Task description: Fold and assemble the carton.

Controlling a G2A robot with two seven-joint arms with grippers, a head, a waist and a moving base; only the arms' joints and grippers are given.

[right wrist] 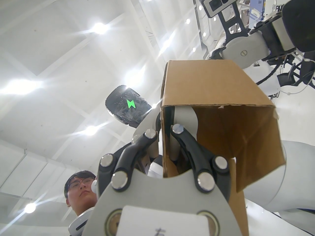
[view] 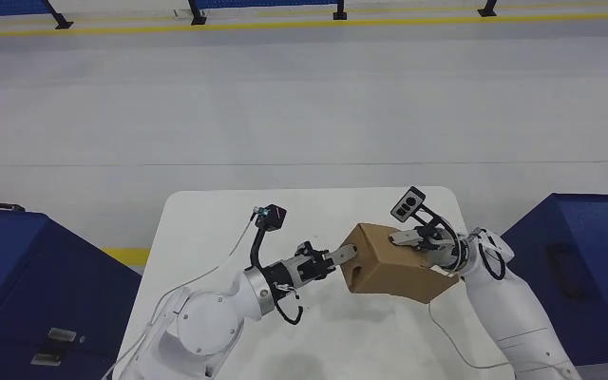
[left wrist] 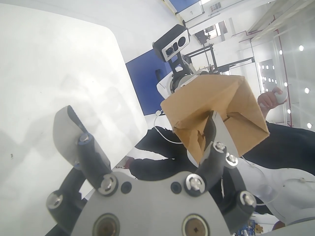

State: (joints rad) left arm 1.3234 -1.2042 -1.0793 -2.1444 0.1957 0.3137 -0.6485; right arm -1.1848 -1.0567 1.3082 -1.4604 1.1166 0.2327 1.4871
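- Top view: the brown cardboard carton (view: 394, 263) sits lower right of centre, over the white surface (view: 209, 228), between both arms.
- The right gripper (right wrist: 163, 128) has its jaws narrow, pinching one wall at the carton's open end.
- The left gripper (view: 342, 255) has its jaws wide, with one tip pressing the folded end flaps.
- Likely step: closing that end. The next move calls for tucking the flaps flush.
- The carton faces look plain, with no readable print.

carton (view: 394, 266): 1 | table (view: 228, 223): 1 | left tool (view: 344, 255) + right tool (view: 410, 239): 2
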